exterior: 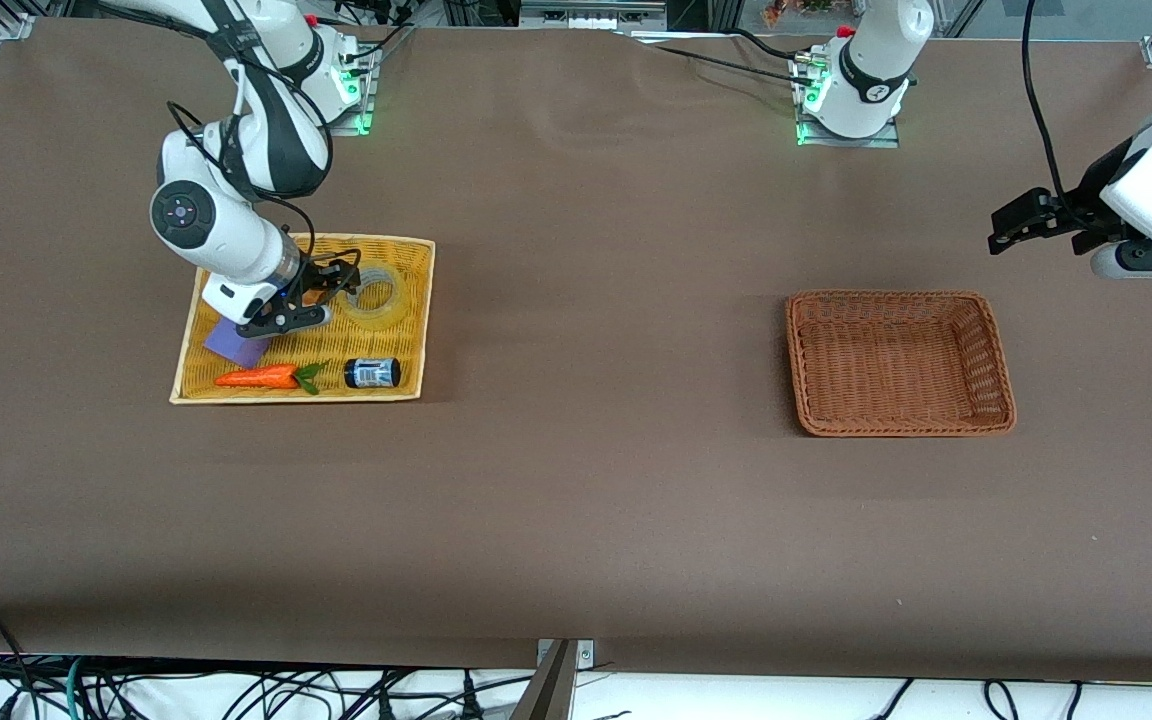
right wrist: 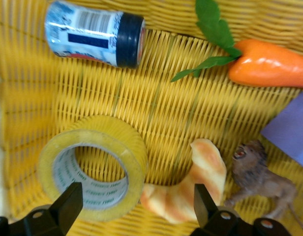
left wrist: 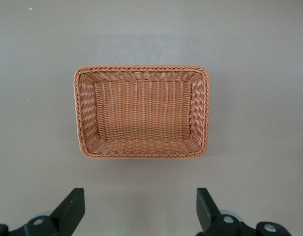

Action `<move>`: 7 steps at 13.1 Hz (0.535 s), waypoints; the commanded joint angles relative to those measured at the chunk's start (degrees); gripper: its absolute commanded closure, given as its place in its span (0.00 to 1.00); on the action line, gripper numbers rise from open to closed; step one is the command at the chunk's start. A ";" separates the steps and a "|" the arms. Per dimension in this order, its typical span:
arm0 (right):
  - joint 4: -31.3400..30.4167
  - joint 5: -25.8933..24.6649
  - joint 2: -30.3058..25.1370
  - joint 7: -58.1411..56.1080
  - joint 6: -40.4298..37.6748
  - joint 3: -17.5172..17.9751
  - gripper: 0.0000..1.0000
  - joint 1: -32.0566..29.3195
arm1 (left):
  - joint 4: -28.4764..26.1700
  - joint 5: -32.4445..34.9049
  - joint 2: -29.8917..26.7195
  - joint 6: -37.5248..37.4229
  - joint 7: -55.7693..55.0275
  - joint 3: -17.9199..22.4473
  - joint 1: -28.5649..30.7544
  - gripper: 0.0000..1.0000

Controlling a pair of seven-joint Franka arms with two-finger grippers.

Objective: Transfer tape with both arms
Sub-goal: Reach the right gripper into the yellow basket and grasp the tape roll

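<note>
- The tape [right wrist: 92, 167], a translucent yellowish ring, lies flat in the yellow woven tray [exterior: 406, 330] at the front view's left, partly hidden there by the right gripper [exterior: 321, 295].
- The right gripper [right wrist: 134, 209] hovers with fingers apart over the tape and the croissant [right wrist: 191, 187].
- Nearby in the tray: lion figure [right wrist: 259, 177], carrot [exterior: 261, 377], small jar [exterior: 372, 373], purple card [exterior: 234, 343].
- The left gripper [left wrist: 140, 209] waits, fingers spread, above the brown wicker basket [left wrist: 141, 112].

Front view: right gripper [exterior: 321, 290] and its arm cover the croissant and lion figure in the yellow tray [exterior: 391, 390], plus part of the purple card [exterior: 236, 345]; jar [exterior: 372, 373] label too small to read. Left arm cut off at the frame's right edge. Right wrist view: card [right wrist: 291, 130] and carrot [right wrist: 269, 63] clipped at the right edge.
</note>
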 commanded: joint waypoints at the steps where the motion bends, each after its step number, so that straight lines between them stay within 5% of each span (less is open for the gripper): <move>1: -3.90 -0.48 0.11 0.79 5.14 0.46 0.00 -0.17 | 1.75 -1.28 0.75 -1.35 0.38 -0.04 0.22 0.00; 4: -4.68 -0.30 2.39 0.97 8.12 0.55 0.06 -0.17 | 1.84 -1.37 1.80 -1.26 0.73 -0.04 0.22 0.00; 5: -5.39 -0.22 2.66 1.23 9.52 0.64 0.15 -0.17 | 1.92 -1.37 2.24 -1.26 0.73 -0.13 0.05 0.00; 7: -5.57 -0.30 2.93 2.63 9.71 0.82 0.54 -0.17 | 2.01 -1.37 2.68 -1.26 0.82 -0.39 -0.57 0.00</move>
